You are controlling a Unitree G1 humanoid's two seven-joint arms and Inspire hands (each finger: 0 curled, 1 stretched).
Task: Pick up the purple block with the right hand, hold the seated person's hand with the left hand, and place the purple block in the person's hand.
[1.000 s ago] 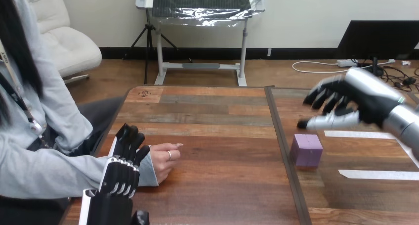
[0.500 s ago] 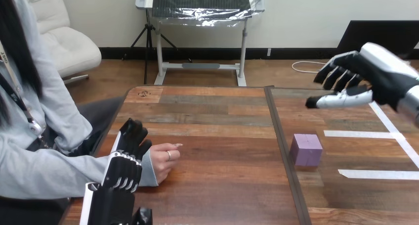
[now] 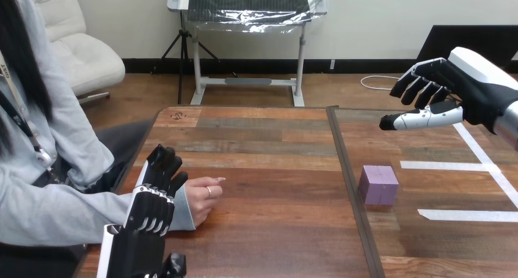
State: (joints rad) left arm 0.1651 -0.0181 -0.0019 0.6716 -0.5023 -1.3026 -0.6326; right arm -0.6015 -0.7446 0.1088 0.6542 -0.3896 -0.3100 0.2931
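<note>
1. Roughly at centre right of the frame, the purple block point(image 3: 378, 184) rests flat on the wooden table point(image 3: 269, 143), just right of the dark seam point(image 3: 349, 168) that runs from the far edge toward the lower edge.
2. Two white tape strips point(image 3: 452, 165) lie on the table to the right of the block, one above its level and one below; neither touches it.
3. At the upper right, the right hand point(image 3: 479, 98) is raised above the table, well apart from the block. Its fingers point(image 3: 421, 88) are spread and relaxed, the thumb points toward frame left, and it holds nothing.
4. At the lower left, the left hand point(image 3: 149, 211) shows its back, with fingers straight and pointing toward the top of the frame, grasping nothing.
5. The person's hand point(image 3: 201, 198) rests on the table, loosely curled, just right of the left hand. The left hand's fingers overlap the sleeve cuff point(image 3: 182, 215); whether they touch it cannot be told.
</note>
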